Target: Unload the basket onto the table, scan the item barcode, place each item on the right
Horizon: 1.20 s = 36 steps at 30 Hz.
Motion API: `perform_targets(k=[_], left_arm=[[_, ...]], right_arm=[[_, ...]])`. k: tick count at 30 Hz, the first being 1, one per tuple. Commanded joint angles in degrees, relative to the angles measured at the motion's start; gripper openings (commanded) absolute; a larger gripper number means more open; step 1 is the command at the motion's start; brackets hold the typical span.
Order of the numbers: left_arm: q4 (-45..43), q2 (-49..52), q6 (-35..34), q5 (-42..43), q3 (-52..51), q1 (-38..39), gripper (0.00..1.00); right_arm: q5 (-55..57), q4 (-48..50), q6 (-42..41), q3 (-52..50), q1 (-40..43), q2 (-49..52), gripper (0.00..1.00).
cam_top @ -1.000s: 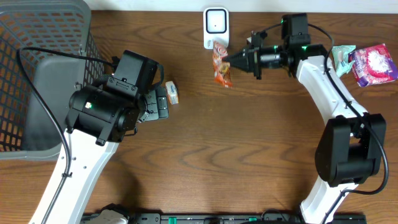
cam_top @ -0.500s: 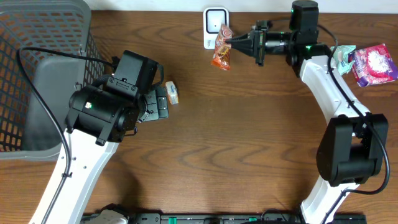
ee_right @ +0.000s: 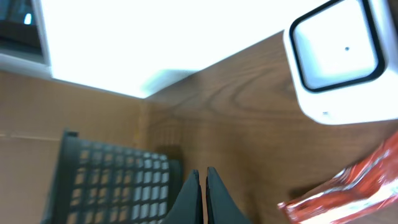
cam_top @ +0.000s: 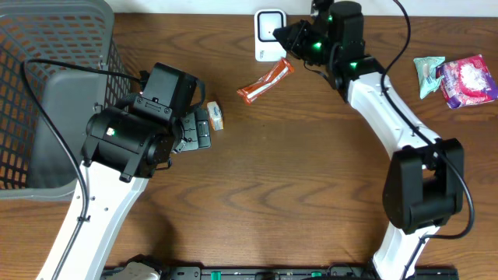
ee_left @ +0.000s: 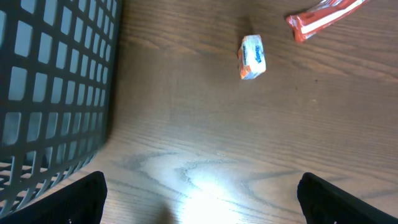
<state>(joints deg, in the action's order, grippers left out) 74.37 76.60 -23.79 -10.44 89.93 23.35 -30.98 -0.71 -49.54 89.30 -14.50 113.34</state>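
The wooden table point(cam_top: 311, 194) filled the overhead view, with the dark mesh basket point(cam_top: 47, 93) out at nine o'clock. The left gripper point(cam_top: 201, 129) hovered beside it, fingers spread wide, nothing between them. Up at twelve o'clock, the right gripper point(cam_top: 278, 33) had its fingers point(ee_right: 189, 202) pressed together, empty, tips right by the white barcode scanner point(cam_top: 266, 27). The orange snack packet point(cam_top: 264, 80) lay flat on the table at six o'clock of the scanner, free of both grippers. A small white-and-blue packet point(cam_top: 215, 116) lay at two o'clock of the left gripper, just beside it.
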Motion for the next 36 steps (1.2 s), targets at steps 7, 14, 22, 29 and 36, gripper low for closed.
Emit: perform_targets(k=[7,14,22,29,36], left_arm=[[0.00,-0.20,-0.11,-0.11,0.31,-0.17,0.98],[0.00,-0.20,-0.11,-0.11,0.31,-0.17,0.98],[0.00,-0.20,-0.11,-0.11,0.31,-0.17,0.98],[0.02,-0.20,-0.13,-0.11,0.31,-0.17,0.98],[0.02,-0.20,-0.13,-0.11,0.31,-0.17,0.98]], right_arm=[[13.14,-9.01,0.57,0.26,-0.24,2.12,0.34],[20.61,-12.79,-0.13,-0.07,-4.26,2.58,0.43],[27.65,-6.43,-1.90,-0.07,-11.06,10.16,0.45],[29.70,-2.51,-1.68,-0.04,-13.53,16.13,0.49],[33.40,-9.88,2.75,-0.04,-12.87,16.41,0.40]])
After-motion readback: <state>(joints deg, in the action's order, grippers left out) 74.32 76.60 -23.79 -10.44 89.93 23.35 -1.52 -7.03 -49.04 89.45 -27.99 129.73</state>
